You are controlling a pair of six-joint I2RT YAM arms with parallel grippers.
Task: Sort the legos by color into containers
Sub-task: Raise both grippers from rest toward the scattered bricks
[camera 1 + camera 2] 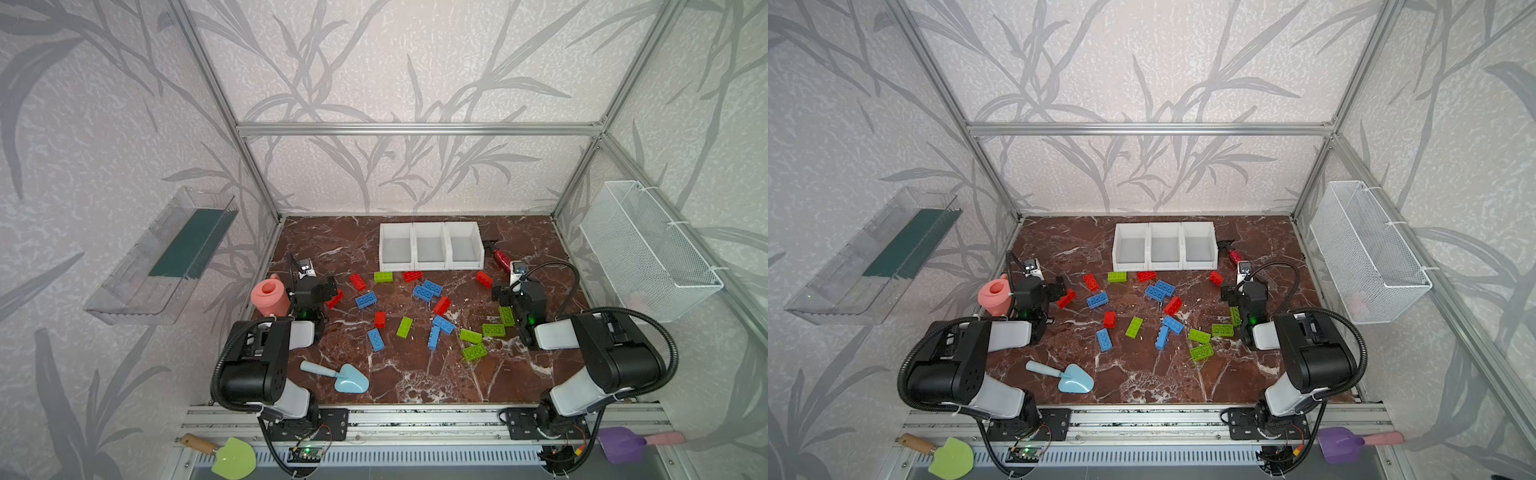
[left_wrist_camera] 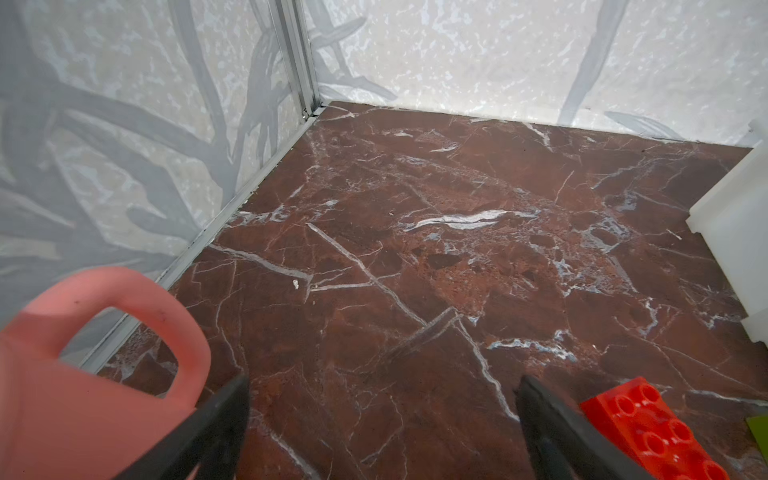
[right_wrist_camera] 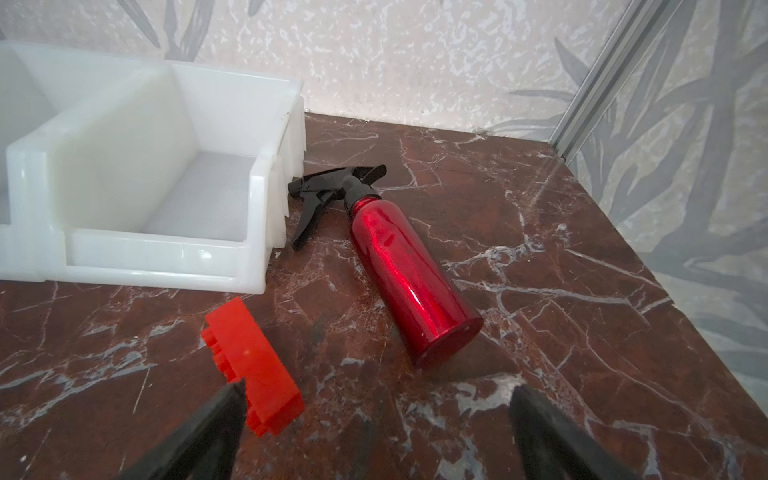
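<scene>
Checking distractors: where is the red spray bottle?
In both top views the red spray bottle lies on its side back right, beside the rightmost white bin.

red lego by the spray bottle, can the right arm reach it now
Probably yes: the right pincer is open right beside the red lego, nothing between them; the spray bottle lies off to one side.

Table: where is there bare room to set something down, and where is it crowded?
Bare: the back left corner between the bins and the side wall; the front strip right of the scoop; the back right corner past the bottle. Crowded: the middle band of legos before the bins.
</scene>
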